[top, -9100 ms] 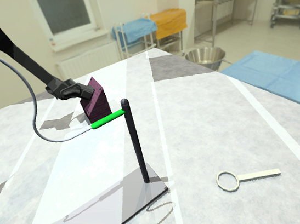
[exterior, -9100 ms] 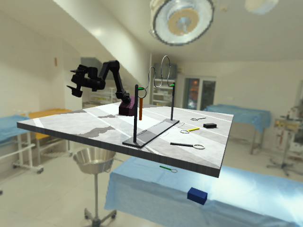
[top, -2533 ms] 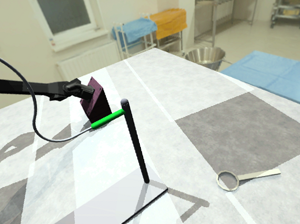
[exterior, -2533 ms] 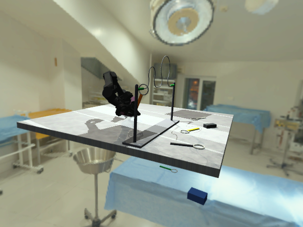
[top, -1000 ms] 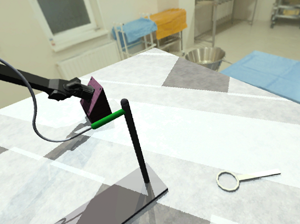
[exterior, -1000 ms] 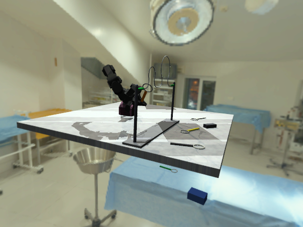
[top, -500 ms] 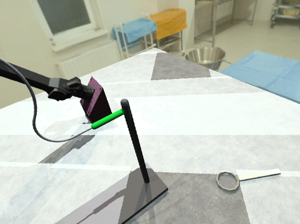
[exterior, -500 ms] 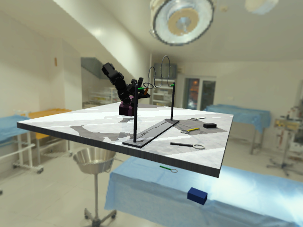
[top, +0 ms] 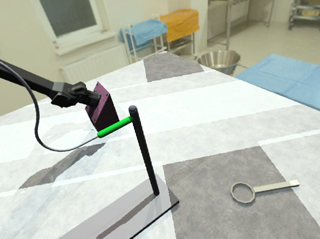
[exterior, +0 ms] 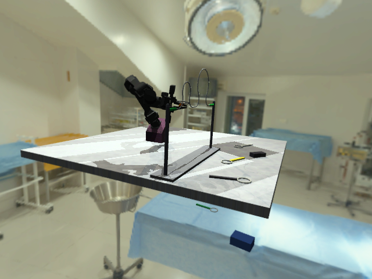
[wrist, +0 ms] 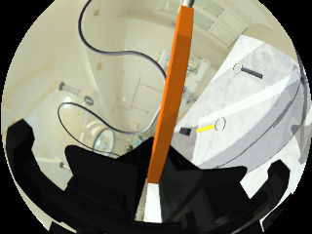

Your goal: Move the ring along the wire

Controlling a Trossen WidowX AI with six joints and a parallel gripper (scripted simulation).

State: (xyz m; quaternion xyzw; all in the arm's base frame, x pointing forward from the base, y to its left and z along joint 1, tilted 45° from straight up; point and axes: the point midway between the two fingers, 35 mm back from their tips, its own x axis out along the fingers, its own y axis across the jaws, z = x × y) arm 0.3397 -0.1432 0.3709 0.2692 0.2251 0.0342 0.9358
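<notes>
My gripper [exterior: 183, 106] [wrist: 156, 142] is shut on the orange handle [exterior: 181, 104] [wrist: 173, 93], which points away from the fingers in the wrist view. The thin ring [exterior: 178, 102] looks nearly flat in the exterior view, at the grey wire [exterior: 198, 86] [top: 35, 110] just past the near green part [exterior: 172, 109]. Whether it touches the wire cannot be told. The ring is out of frame in the wrist view. The other green part [exterior: 211, 104] [top: 114, 126] joins the far post [exterior: 211, 126] [top: 145, 153]. My gripper is out of view in the top view.
The near post [exterior: 166, 140] stands close beside my gripper. The wire rises in two tall loops between the posts. A base plate [exterior: 188, 164] [top: 77, 229] joins the posts. Loose rings with pale [top: 275, 186], yellow [exterior: 238, 158] and black [exterior: 222, 177] handles and a black block [exterior: 257, 154] lie on the table.
</notes>
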